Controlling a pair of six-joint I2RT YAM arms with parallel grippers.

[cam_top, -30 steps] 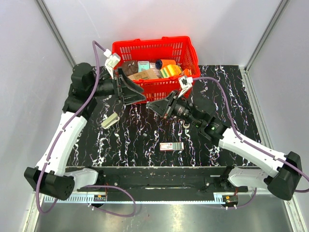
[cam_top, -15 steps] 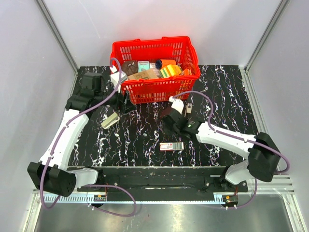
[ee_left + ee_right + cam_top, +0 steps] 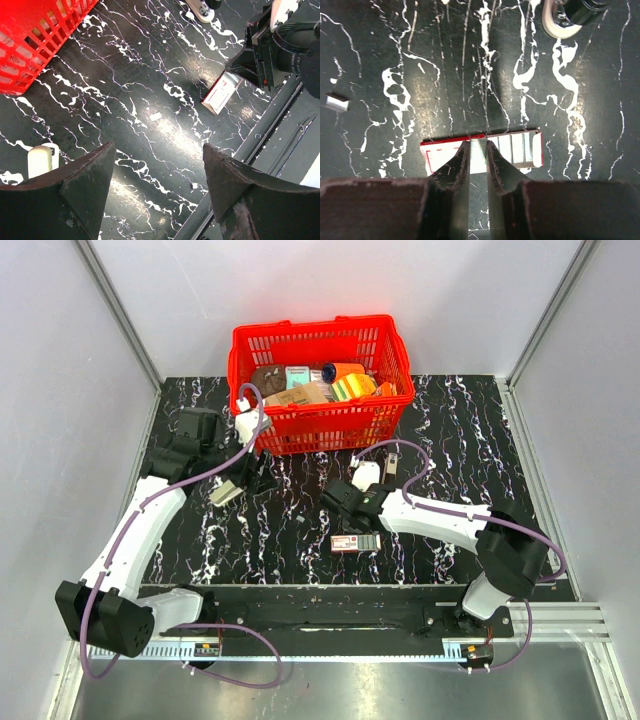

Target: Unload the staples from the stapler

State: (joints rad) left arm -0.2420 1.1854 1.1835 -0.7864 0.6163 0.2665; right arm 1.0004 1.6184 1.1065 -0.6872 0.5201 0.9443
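Our right gripper (image 3: 478,144), at lower centre, is pinched nearly shut on a thin strip of staples (image 3: 479,151) over the red-and-white box (image 3: 517,148), likely to deposit it. The stapler (image 3: 391,464) sits just below the basket (image 3: 320,430). Our left gripper (image 3: 157,150) gapes wide and empty, parked at left.

Table top (image 3: 470,440) is glossy black with white marble-like veins and glare spots; basket (image 3: 320,426) is smooth red plastic lattice; arm shells (image 3: 135,530) smooth white plastic. Flat box (image 3: 437,158) looks like shiny printed card, red and white; staple strip (image 3: 479,152) between the fingers (image 3: 452,185) of the right gripper (image 3: 478,142) is bright ribbed bare metal, same for a small loose piece (image 3: 335,102) on the table, and the stapler (image 3: 392,463) shows dark body with a silvery metal strip. Fingers (image 3: 85,195) of the left gripper (image 3: 158,147) are dark matt plastic, scuffed and grainy.
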